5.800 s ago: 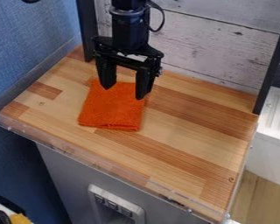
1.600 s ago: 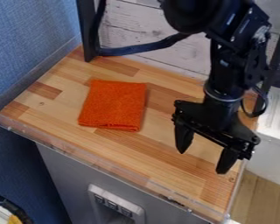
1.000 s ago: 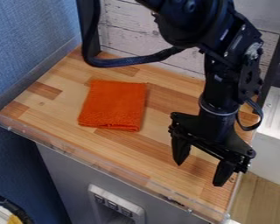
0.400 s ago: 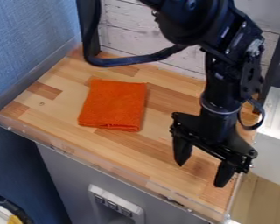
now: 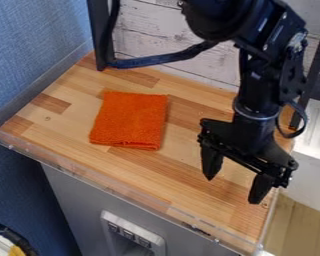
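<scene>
Gripper wide open, off to the side of a folded orange cloth, nothing in grasp
My gripper (image 5: 233, 190) has its fingers spread wide, nothing between them; they point down over the wooden top (image 5: 69, 125), near its clear front rim (image 5: 109, 185), can't tell if the tips touch wood. Cloth (image 5: 129, 120) lies flat, well apart from my fingers and farther back toward the plank wall (image 5: 149, 30); probably laid flat so it sits stable, and my standing aside leaves it uncovered. Versus the frame just before, I've shifted slightly, tips now a bit farther from the rim, lift or retreat unclear; in the earliest frame I was over the cloth, which looks unmoved
</scene>
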### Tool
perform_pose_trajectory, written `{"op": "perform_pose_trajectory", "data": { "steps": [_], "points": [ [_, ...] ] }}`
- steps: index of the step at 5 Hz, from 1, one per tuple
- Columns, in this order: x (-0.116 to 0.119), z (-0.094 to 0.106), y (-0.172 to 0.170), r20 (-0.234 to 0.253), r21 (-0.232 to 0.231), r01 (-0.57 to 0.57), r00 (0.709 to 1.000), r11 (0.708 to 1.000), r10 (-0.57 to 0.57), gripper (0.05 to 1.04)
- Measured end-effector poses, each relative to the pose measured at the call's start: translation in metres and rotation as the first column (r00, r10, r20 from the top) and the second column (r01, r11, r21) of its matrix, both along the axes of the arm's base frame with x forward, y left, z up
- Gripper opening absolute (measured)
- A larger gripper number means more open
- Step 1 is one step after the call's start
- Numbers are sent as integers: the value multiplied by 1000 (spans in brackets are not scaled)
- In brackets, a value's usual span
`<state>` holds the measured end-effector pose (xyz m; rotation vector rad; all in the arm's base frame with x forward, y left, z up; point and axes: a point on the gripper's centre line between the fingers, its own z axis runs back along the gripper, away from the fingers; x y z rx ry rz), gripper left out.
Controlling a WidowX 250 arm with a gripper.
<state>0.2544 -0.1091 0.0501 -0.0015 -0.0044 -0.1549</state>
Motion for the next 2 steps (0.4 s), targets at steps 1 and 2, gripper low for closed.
{"op": "perform_pose_trajectory", "data": {
  "steps": [1,2],
  "points": [
    [0,1,1,-6,8,-9,1000,1000,9,999],
    [1,2,1,-4,7,-13,1000,1000,13,997]
  ]
}}
